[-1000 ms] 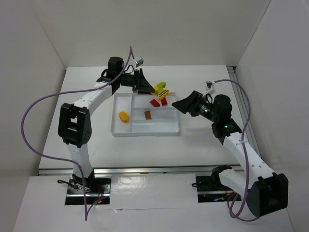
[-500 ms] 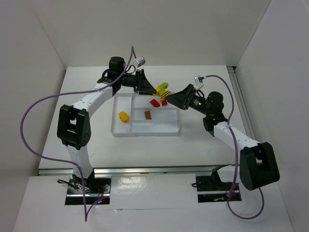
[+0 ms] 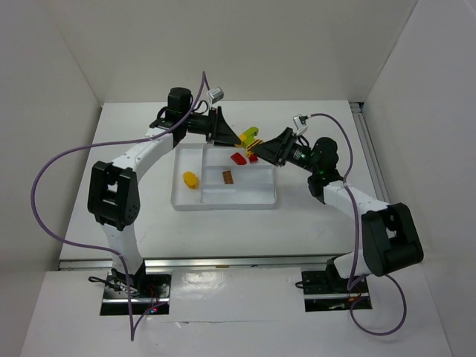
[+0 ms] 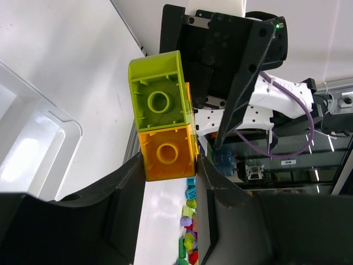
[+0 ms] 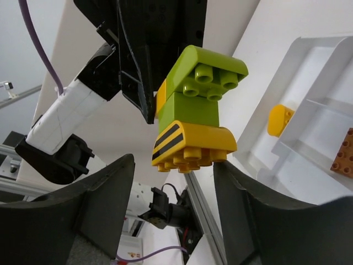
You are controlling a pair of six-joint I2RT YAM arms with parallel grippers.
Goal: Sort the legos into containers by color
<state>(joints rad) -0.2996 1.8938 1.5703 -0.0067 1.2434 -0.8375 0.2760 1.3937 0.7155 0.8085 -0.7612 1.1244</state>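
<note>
A stack of legos [image 3: 249,136], lime green on yellow, hangs above the far edge of the white tray [image 3: 223,202]. My left gripper [image 3: 232,138] is shut on the stack's orange-yellow brick [image 4: 168,154], and the green brick [image 4: 160,99] juts beyond the jaws. My right gripper [image 3: 263,151] stands open round the other end. Its fingers flank the black-striped yellow brick [image 5: 193,144], with a gap on the left side. The containers hold two red bricks [image 3: 238,158], a yellow piece [image 3: 191,179] and a brown brick [image 3: 227,176].
The tray's dividers [image 5: 325,105] show in the right wrist view, with the yellow piece [image 5: 278,118] behind one. Several loose coloured bricks [image 4: 190,234] lie low between my left fingers. White walls enclose the table on three sides.
The right arm has swung left and forward until its jaws sit round the stack's end, and they have narrowed. The left arm and the stack have stayed put.
</note>
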